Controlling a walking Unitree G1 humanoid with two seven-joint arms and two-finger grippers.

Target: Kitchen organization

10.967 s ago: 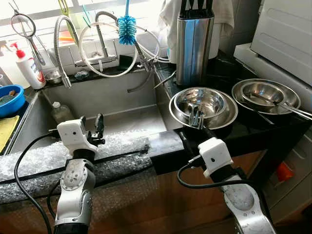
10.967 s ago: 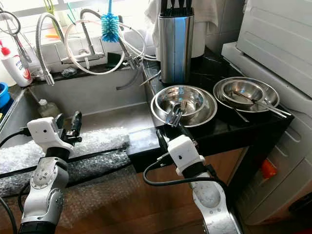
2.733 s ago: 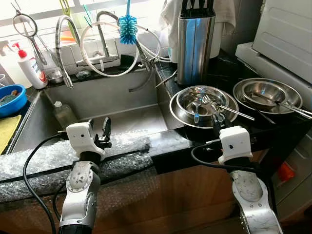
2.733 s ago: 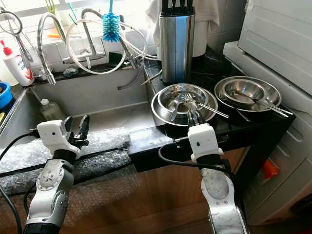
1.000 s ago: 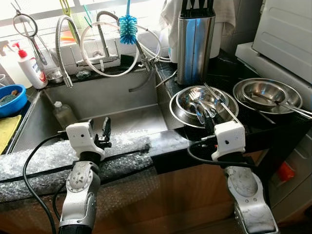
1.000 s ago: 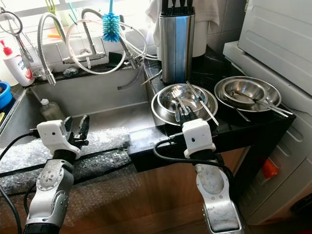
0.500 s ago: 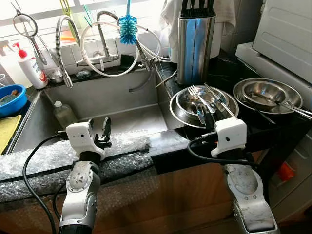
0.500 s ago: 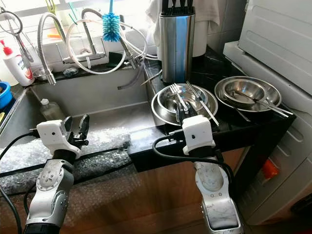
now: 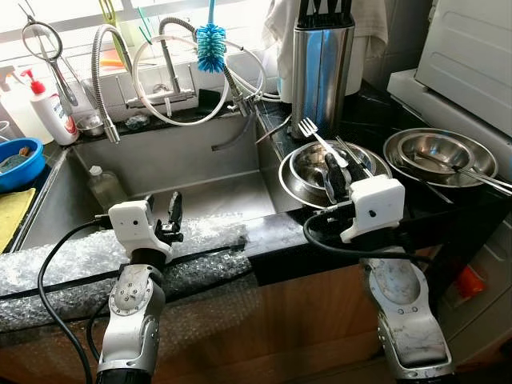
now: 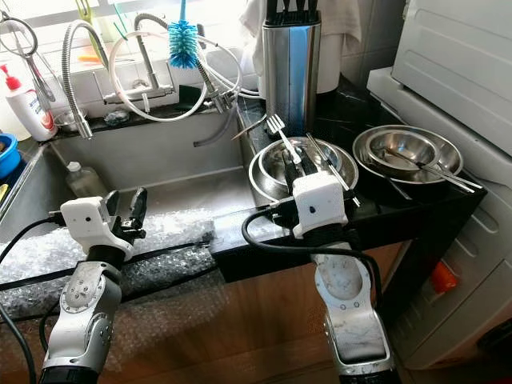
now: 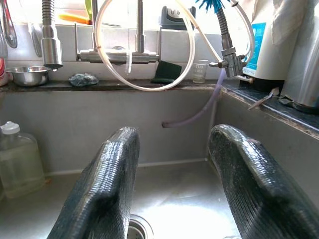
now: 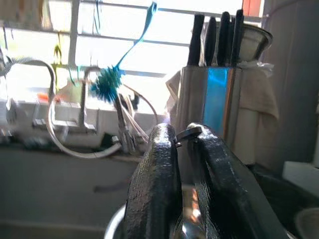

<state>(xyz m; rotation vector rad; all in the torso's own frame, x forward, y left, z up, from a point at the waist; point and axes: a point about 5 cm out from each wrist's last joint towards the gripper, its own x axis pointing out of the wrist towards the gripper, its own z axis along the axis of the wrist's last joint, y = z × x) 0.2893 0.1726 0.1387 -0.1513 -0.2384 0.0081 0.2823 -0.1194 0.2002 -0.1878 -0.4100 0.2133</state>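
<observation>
Two grippers are showing: the left gripper (image 9: pixel 169 218) is hovering over the sink (image 9: pixel 200 164) with its fingers spread wide and nothing between them. Further right, the right gripper (image 9: pixel 334 178) is pinching a fork (image 9: pixel 320 138) by its handle, tines sticking up past the fingertips, above the nested steel bowls (image 9: pixel 298 182). Light, stiff and slick, the fork is probably best gripped mid-handle, since it could pivot or slip in a narrow pinch.

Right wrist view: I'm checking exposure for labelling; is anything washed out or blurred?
Right wrist view: window blown out white, fingers backlit and dark, faucet soft and hazy. Left eye view: evenly lit, sharp, glare on the steel bowls.
</observation>
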